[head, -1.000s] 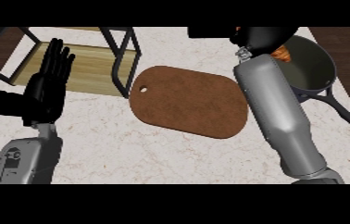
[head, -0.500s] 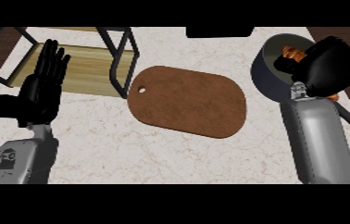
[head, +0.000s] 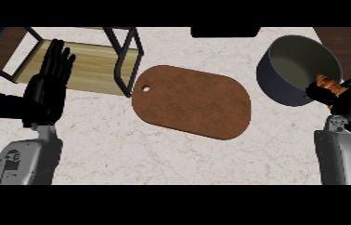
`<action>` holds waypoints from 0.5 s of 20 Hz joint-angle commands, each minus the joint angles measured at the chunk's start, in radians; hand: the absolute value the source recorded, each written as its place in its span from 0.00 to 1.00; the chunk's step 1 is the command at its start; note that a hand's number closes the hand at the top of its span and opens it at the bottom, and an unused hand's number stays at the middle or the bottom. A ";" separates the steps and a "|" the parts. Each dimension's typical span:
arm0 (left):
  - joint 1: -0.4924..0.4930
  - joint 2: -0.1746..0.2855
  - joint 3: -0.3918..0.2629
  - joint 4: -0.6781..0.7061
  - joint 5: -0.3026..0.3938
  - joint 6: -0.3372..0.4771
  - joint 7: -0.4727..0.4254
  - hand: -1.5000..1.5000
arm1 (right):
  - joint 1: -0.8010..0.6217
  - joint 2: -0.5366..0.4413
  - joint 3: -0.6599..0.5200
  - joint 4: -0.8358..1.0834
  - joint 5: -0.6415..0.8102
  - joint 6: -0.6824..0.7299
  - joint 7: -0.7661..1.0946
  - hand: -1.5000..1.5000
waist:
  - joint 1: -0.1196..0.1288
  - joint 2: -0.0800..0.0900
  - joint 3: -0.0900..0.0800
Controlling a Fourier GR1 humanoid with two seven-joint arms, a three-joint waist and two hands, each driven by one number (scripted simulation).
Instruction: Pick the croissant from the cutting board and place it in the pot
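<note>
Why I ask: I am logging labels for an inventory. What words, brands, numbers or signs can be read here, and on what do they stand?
No text can be read anywhere in the head view.
Cutting board: plain brown, no lettering.
Pot: no brand or mark shows.
Croissant in the right hand: none.
Left hand, open at the left: none.
Left forearm: small marks, too blurred to read.

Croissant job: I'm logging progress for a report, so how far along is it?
Done: the croissant is off the cutting board, whose top shows nothing on it. In hand: the right robot hand curls round the croissant at the pot's rim. Left: move it over the pot, which shows nothing inside, and release. The left robot hand rests open at the view's left.
</note>
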 commanded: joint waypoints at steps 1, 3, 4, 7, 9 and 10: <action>0.035 -0.004 -0.008 -0.009 -0.008 -0.016 -0.028 0.50 | -0.024 -0.064 -0.115 0.146 -0.120 -0.042 -0.054 1.00 | 0.011 0.003 0.000; -0.009 0.007 0.015 0.013 0.002 -0.012 -0.018 0.50 | -0.023 -0.016 -0.111 0.155 -0.170 -0.054 -0.049 1.00 | 0.009 0.004 0.000; -0.052 0.000 0.008 0.056 -0.015 0.007 -0.009 0.50 | 0.009 0.017 -0.132 0.141 -0.234 -0.089 -0.065 1.00 | 0.000 0.005 0.001; -0.007 0.029 0.030 0.000 0.030 -0.042 0.008 0.50 | 0.038 0.036 -0.183 0.147 -0.369 -0.131 -0.129 0.00 | 0.008 0.002 0.001; 0.013 -0.018 -0.013 0.013 -0.015 -0.007 -0.022 0.50 | -0.031 0.000 -0.191 0.218 -0.428 -0.113 -0.184 0.00 | 0.012 0.004 0.001; -0.019 0.005 0.011 0.011 -0.007 -0.008 -0.014 0.50 | -0.008 0.031 -0.158 0.238 -0.413 -0.163 -0.214 0.00 | 0.013 0.004 0.001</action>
